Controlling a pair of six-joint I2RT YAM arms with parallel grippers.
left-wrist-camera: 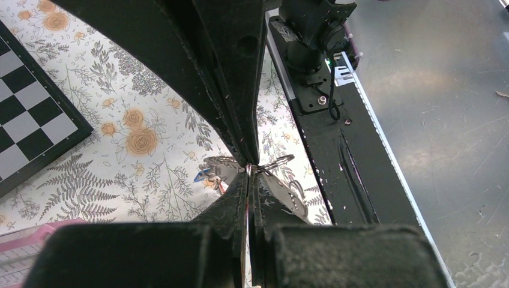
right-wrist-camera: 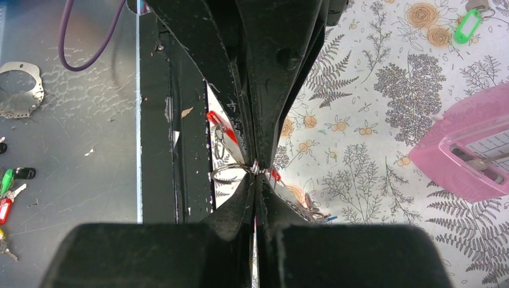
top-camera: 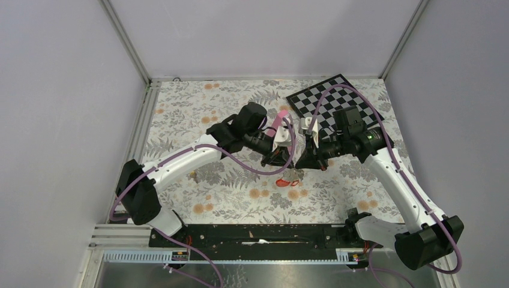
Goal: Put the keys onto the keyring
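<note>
Over the middle of the floral mat, my left gripper (top-camera: 277, 159) (left-wrist-camera: 249, 171) and right gripper (top-camera: 307, 159) (right-wrist-camera: 255, 171) meet tip to tip. Both are shut on the same thin wire ring (left-wrist-camera: 276, 162) (right-wrist-camera: 231, 173). A silver key (left-wrist-camera: 288, 192) hangs from it beside my left fingers. A small bunch of keys with a blue tag (left-wrist-camera: 203, 175) (right-wrist-camera: 313, 209) hangs from the ring. A red tag and grey keys also hang under the grippers, mostly hidden by the fingers.
A pink box-shaped object (top-camera: 279, 117) (right-wrist-camera: 468, 150) stands just behind the grippers. A checkerboard (top-camera: 333, 99) lies at the back right. A green-tagged key (right-wrist-camera: 468, 25) lies on the mat. More tagged keys (right-wrist-camera: 7, 192) lie on the metal shelf beyond the black base rail (top-camera: 252, 234).
</note>
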